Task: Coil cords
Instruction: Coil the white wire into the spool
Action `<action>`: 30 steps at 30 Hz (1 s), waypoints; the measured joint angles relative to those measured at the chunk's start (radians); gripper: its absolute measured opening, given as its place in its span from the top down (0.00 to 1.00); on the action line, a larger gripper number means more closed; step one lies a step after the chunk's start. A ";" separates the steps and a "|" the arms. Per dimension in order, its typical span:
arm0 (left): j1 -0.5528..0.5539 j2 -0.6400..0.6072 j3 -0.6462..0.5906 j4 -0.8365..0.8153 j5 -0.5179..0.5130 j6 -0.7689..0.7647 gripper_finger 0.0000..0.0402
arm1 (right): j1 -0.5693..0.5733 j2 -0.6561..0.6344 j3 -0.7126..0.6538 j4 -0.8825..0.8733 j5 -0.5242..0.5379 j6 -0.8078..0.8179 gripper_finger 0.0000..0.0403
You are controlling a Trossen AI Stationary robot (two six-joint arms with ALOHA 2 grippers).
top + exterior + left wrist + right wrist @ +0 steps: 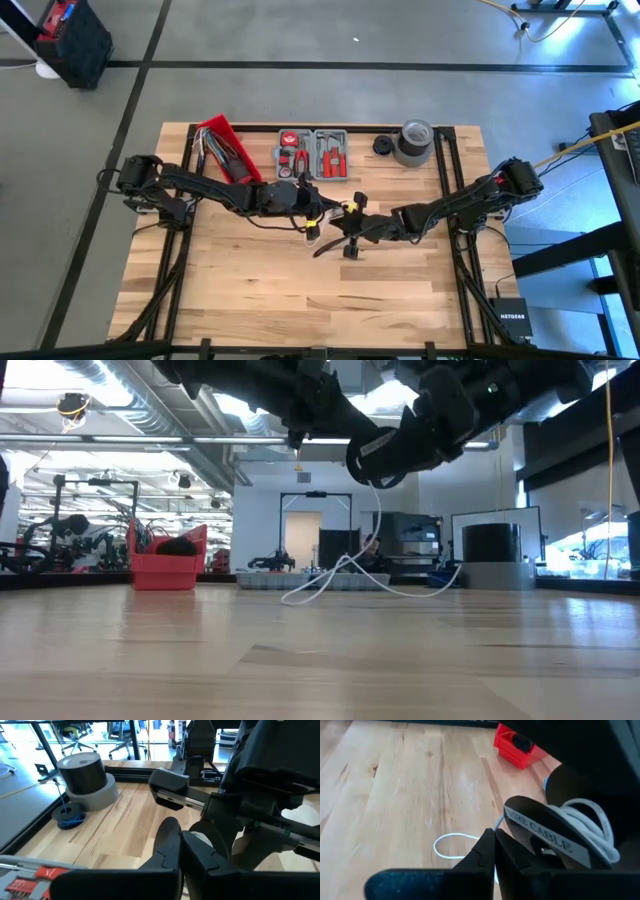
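While both dark arms meet over the middle of the pale wooden slatted table (250,290), the coiling looks only partly done. At the far edge stand a red plastic bin (225,143), a grey tool tray with red-handled tools (312,153) and a grey roll of tape with a black cylinder on it (414,142); none of these is being handled.

The left gripper (310,200) sits near the table's centre with its fingers (167,845) pressed together. Whether it pinches the cord cannot be told, since the right arm's body fills the space in front of it. The right gripper (350,232) is just beside it, fingers (487,847) likewise clenched, and the long thin white cord (335,575) runs right at their tips, so it appears to be gripping that cord.

Several turns of the white cord are already wound on a dark labelled spool (545,832) close to the right wrist. The rest hangs from the raised grippers in the low view and trails in loose loops on the wood, one loop lying beneath the right gripper. So, by my judgement, part of the white cord is gathered and a fair length is left to wind. The short black cord cannot be picked out with certainty among the dark arms.
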 joint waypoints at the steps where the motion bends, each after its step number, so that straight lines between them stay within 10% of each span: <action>1: 0.000 0.000 0.000 0.000 0.000 0.000 1.00 | 0.000 0.000 -0.001 0.005 0.001 0.000 0.99; 18: 0.000 -0.006 0.007 0.038 -0.006 0.004 1.00 | 0.001 0.005 -0.005 0.266 0.134 -0.081 0.99; 30: -0.009 -0.014 0.003 0.015 0.007 -0.010 1.00 | 0.037 -0.028 0.001 0.005 0.142 -0.044 0.99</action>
